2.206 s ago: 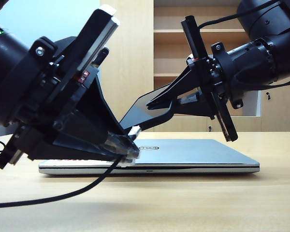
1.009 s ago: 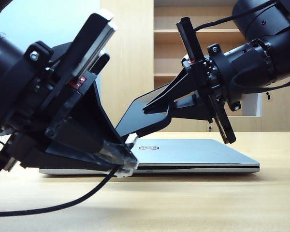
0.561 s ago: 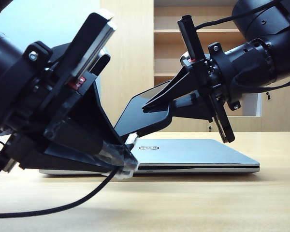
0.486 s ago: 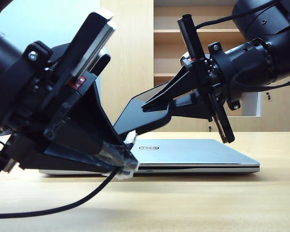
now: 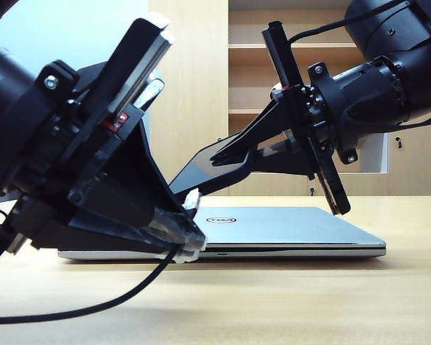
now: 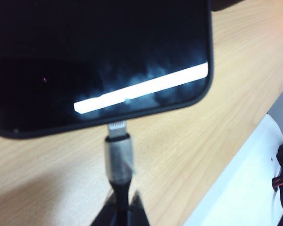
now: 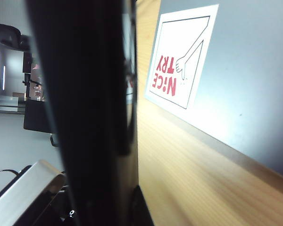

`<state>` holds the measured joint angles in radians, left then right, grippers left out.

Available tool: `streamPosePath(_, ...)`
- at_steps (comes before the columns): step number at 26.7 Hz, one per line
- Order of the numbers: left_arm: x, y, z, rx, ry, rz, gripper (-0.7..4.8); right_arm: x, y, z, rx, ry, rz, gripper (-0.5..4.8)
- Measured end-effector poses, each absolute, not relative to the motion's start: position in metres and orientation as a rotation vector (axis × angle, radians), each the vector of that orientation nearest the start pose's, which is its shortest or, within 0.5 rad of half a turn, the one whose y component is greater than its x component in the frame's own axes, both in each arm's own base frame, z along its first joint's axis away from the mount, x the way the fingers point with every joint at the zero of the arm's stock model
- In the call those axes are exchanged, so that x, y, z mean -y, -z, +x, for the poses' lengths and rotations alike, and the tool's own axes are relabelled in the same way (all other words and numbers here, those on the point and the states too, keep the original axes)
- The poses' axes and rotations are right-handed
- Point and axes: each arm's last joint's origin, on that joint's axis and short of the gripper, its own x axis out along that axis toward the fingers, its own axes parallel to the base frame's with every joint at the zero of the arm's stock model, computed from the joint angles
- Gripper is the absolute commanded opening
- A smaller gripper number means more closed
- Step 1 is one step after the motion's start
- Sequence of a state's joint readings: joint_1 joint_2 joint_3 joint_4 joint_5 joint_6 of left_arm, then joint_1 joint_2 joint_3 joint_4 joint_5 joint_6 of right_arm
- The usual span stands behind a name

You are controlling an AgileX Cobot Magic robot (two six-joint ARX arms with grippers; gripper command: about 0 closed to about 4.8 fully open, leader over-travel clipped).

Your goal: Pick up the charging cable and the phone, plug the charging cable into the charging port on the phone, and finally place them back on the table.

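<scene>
Left gripper (image 5: 190, 233) is seen low on the left of the exterior view, fingers closed on the charging cable (image 5: 93, 305) just behind its plug. Cable is seen trailing down from the fingertips and running off leftward over the table (image 5: 273, 302). In the left wrist view the silver plug (image 6: 118, 157) is pinched at the gripper (image 6: 120, 207), with its metal tip at the short edge of the phone (image 6: 99, 52). Tip is seen touching or just entering the charging port (image 6: 117, 123); depth of insertion cannot be told. A bright strip of reflection is seen across the phone's glossy screen.

Silver Dell laptop (image 5: 273, 233) is seen lying closed on the table behind the left gripper, lid down flat.

Phone (image 5: 201, 176) is held off the table, above the laptop, tilted with its lower short edge pointed down toward the plug. It is clamped by the right gripper (image 5: 226, 158), which reaches in from the upper right with fingers shut on the phone's upper part. In the right wrist view the phone (image 7: 85, 108) is seen edge-on, filling the near field. Beyond it the laptop lid (image 7: 236, 80) is seen, with a red-and-white "NICE TRY" sticker (image 7: 179, 59) on it.
</scene>
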<state>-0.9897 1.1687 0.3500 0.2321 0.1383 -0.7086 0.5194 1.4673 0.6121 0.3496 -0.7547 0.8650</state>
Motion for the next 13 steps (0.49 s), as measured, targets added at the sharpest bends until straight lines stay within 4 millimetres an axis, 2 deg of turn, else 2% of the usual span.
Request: streamPosePath(13,0.1768,-0.157,0.1121,-0.885,0.829,-0.371,-0.07,-0.1553,-0.1809,0.2324,-1.005,-0.913,0.825,-0.06)
